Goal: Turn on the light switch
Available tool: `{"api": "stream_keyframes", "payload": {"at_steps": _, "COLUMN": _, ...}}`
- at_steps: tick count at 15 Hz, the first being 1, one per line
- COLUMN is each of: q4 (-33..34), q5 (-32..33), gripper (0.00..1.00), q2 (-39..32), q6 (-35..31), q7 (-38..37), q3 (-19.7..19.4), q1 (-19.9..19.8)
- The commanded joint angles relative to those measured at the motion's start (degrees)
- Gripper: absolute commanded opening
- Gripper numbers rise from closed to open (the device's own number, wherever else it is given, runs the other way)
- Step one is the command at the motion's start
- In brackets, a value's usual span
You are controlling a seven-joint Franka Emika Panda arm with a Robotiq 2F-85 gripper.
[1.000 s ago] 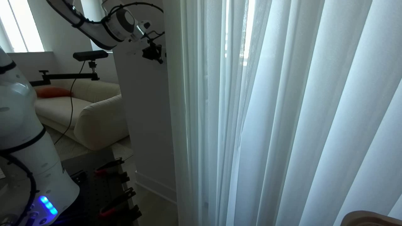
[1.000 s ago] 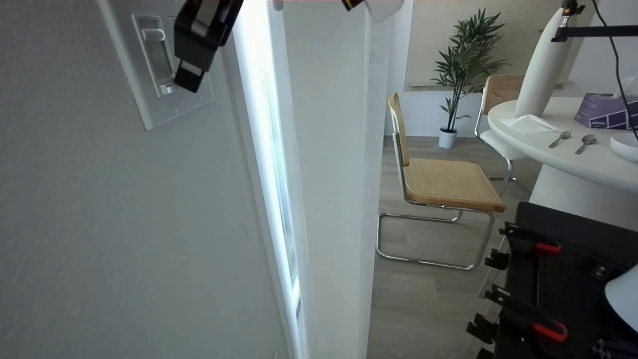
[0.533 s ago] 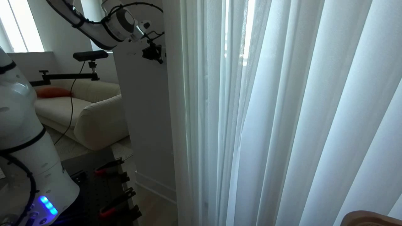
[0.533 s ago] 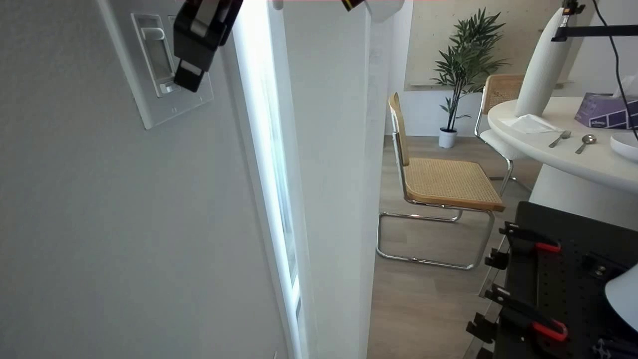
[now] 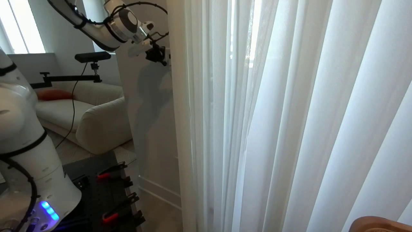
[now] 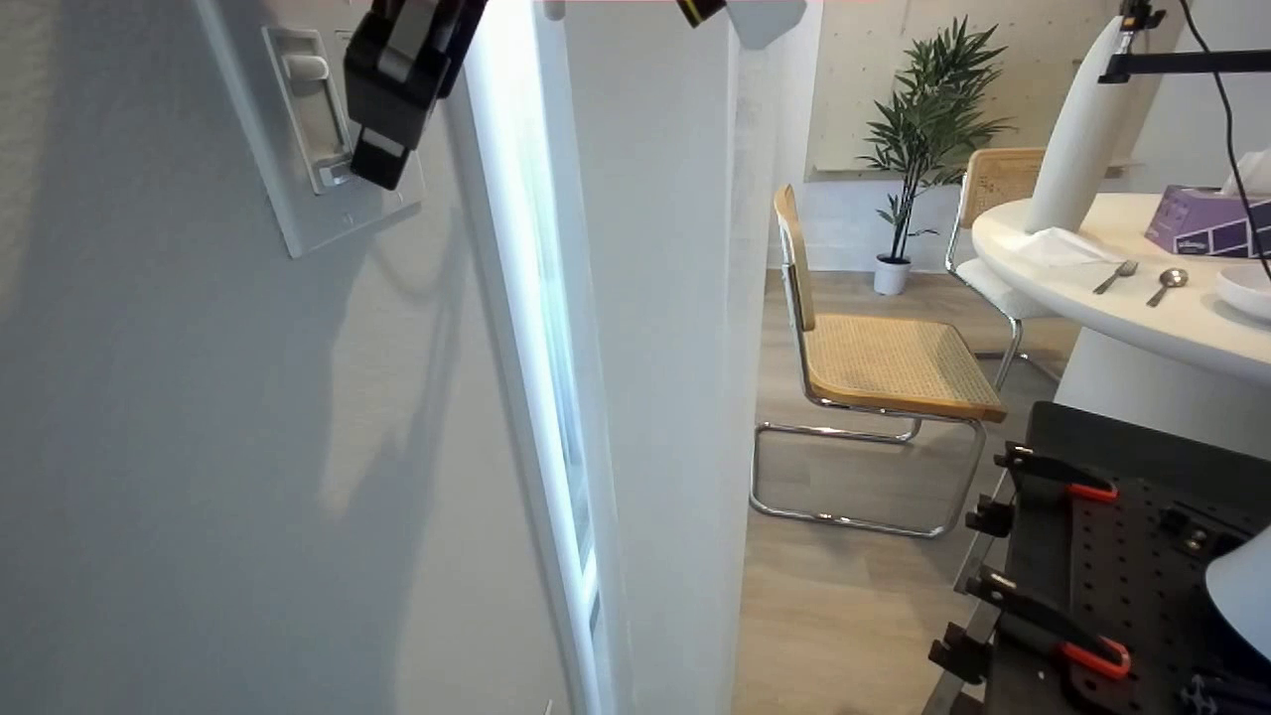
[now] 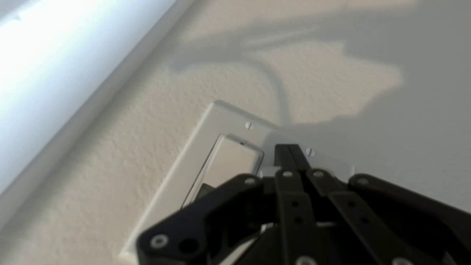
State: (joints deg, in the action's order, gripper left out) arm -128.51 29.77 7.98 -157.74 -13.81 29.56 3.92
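Note:
A white wall plate (image 6: 323,218) carries a slide switch (image 6: 320,114) with a knob at its top and a small button at its bottom. In the wrist view the plate (image 7: 230,117) also shows a flat rocker switch (image 7: 233,162). My black gripper (image 6: 380,159) is shut and empty, with its tips at the lower end of the slide switch. In the wrist view the gripper (image 7: 290,147) has its fingertips together, right of the rocker, beside a small white part. I cannot tell whether the tips touch the switch. The gripper hides much of the plate.
A bright window gap (image 6: 546,298) runs beside the plate. White curtains (image 5: 273,112) hang near the gripper in an exterior view. A black base table (image 6: 1142,556) with clamps, a cane chair (image 6: 894,367) and a round white table (image 6: 1122,288) stand farther off.
The room has become brighter and warmer in tone. Sharp shadows of the arm now fall on the wall. The gripper has barely moved, its tip a touch lower.

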Motion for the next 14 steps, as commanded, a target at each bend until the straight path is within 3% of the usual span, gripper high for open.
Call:
{"api": "stream_keyframes", "payload": {"at_steps": 1, "q4": 4.73, "q5": -9.95, "gripper": 0.0, "q2": -2.89, "q6": 10.74, "q7": 4.89, "q3": -2.73, "q1": 6.62}}
{"api": "stream_keyframes", "payload": {"at_steps": 4, "q4": 7.42, "q5": -19.71, "gripper": 0.0, "q2": -1.44, "q6": 25.05, "q7": 7.08, "q3": -3.8, "q1": 11.06}}
{"api": "stream_keyframes", "payload": {"at_steps": 10, "q4": 9.41, "q5": -29.54, "gripper": 0.0, "q2": 6.38, "q6": 46.55, "q7": 2.51, "q3": -5.02, "q1": 15.21}}
{"api": "stream_keyframes", "payload": {"at_steps": 11, "q4": 8.81, "q5": -30.25, "gripper": 0.26, "q2": 8.31, "q6": 48.46, "q7": 1.99, "q3": -5.44, "q1": 15.22}}
{"api": "stream_keyframes", "payload": {"at_steps": 13, "q4": 7.99, "q5": -31.05, "gripper": 0.32, "q2": 11.61, "q6": 51.28, "q7": 2.71, "q3": -6.54, "q1": 14.98}}
{"api": "stream_keyframes", "payload": {"at_steps": 14, "q4": 7.67, "q5": -31.01, "gripper": 0.41, "q2": 13.17, "q6": 52.32, "q7": 3.59, "q3": -7.36, "q1": 14.67}}
